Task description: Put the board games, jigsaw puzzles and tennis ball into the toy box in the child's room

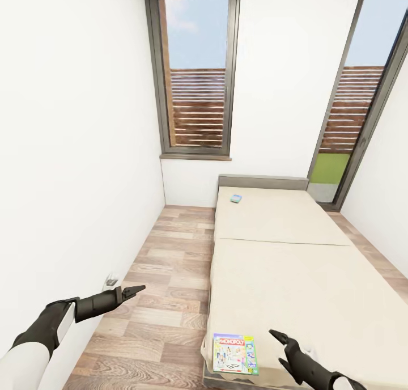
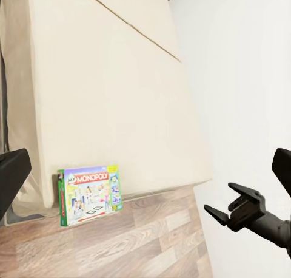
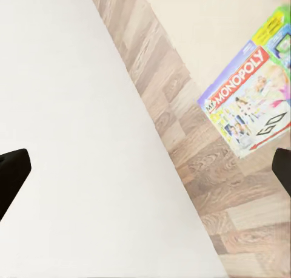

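The little blue game (image 1: 236,198) up by the headboard (image 1: 263,182) is too small to read. The Monopoly box (image 1: 234,354) lies flat on the bed (image 1: 294,276) at its near corner, hanging slightly over the edge. The right pincer (image 1: 281,340) hovers just beside the box, spread wide and empty, its arm cut off by the frame. The left pincer (image 1: 134,291) is over the wood floor (image 1: 170,276) near the wall, well apart from it; the left wrist view shows its tips wide apart, holding nothing.

Home bedroom, probably child's: bed (image 1: 294,265), Monopoly box (image 1: 234,353), tall window (image 1: 195,72).
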### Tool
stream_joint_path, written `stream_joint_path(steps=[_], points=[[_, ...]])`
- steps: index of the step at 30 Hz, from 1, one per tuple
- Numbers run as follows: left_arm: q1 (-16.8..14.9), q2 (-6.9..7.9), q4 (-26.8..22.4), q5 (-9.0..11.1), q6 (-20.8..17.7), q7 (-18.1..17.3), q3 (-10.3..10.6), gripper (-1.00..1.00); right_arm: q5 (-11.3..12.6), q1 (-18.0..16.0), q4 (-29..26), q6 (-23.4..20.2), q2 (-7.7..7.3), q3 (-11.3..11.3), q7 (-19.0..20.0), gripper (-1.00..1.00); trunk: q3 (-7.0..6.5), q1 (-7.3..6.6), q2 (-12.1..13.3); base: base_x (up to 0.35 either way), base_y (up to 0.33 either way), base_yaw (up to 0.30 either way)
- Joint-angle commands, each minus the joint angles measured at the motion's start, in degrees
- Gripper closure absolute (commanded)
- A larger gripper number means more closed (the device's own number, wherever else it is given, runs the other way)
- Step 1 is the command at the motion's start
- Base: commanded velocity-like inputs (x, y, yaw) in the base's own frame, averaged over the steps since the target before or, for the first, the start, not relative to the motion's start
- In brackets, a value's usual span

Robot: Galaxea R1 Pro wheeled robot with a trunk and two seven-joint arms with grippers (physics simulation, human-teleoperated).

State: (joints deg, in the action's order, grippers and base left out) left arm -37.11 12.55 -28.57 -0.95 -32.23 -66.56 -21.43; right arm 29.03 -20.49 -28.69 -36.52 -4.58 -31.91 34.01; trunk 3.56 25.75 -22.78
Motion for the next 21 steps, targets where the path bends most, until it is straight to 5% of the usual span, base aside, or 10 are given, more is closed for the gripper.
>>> stream_joint_path(steps=[1,3,6,21], points=[[-0.06,-0.03,0.00,-0.11,-0.59,-0.23,-0.23,-1.00,0.28,-0.01,1.73,0.35,-0.66,-0.25,0.47,-1.00,0.12,0.04,-0.14,0.000,0.000,0.000],[-0.06,-0.07,0.00,-0.11,-0.65,-0.23,-0.26,-1.00,0.07,0.15,6.91,3.52,-2.60,-0.11,2.72,-1.00,0.12,0.04,-0.14,0.000,0.000,0.000],[-0.06,-0.12,-0.01,-0.09,-1.06,-0.23,-0.28,-1.00,-0.22,0.22,9.82,7.65,-3.59,0.16,5.18,-1.00,0.12,0.04,-0.14,0.000,0.000,0.000],[-0.06,-0.63,-0.08,-0.11,-3.48,-0.23,1.25,-1.00,-1.85,0.27,11.37,12.22,-3.18,2.61,6.46,-1.00,0.12,0.04,-0.14,0.000,0.000,0.000]])
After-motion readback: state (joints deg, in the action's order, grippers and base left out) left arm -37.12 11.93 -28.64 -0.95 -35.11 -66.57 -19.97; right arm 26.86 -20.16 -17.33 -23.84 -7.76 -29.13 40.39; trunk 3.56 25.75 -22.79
